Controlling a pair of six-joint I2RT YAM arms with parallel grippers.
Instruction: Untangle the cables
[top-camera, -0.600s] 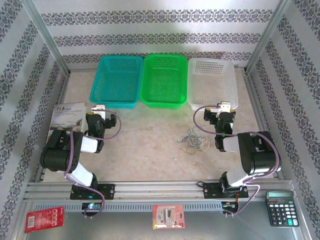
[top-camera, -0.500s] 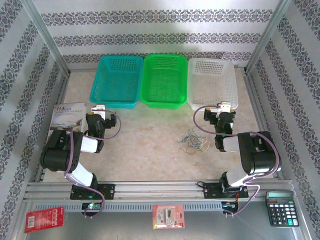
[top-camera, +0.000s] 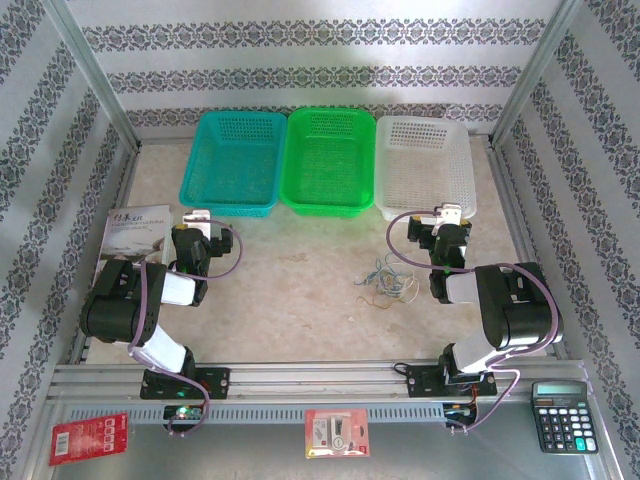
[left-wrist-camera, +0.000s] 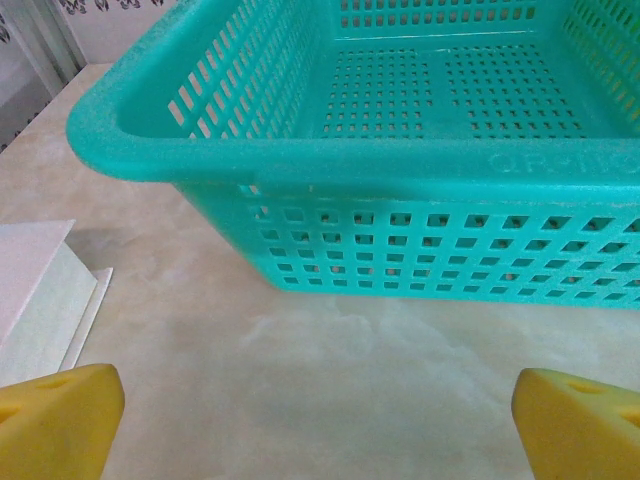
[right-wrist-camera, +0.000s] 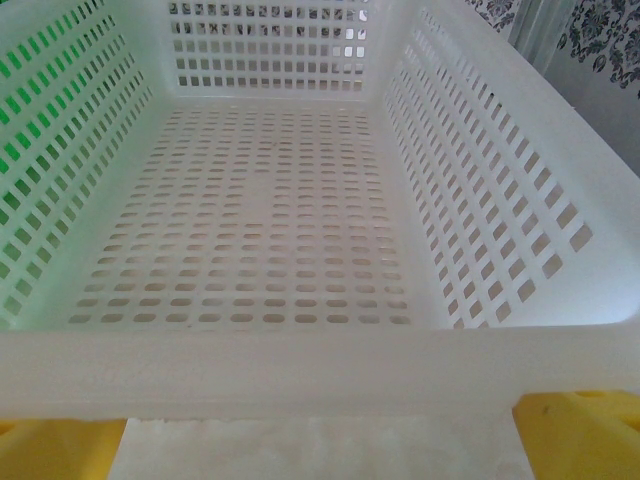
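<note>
The cables (top-camera: 385, 282) lie in one small tangle of thin whitish, pale blue-green and tan strands on the table, right of centre. My right gripper (top-camera: 453, 214) is folded back just right of the tangle, facing the white basket (top-camera: 425, 166); its yellow fingertips (right-wrist-camera: 575, 435) stand wide apart and open, with nothing between them. My left gripper (top-camera: 198, 216) sits far left of the cables, in front of the teal basket (top-camera: 236, 160). Its yellow fingertips (left-wrist-camera: 60, 425) are also spread open over bare table.
A green basket (top-camera: 328, 160) stands between the teal and white ones along the back. A booklet (top-camera: 135, 232) lies at the far left beside the left arm. A calculator (top-camera: 564, 417) and two packets (top-camera: 336, 433) rest on the front ledge.
</note>
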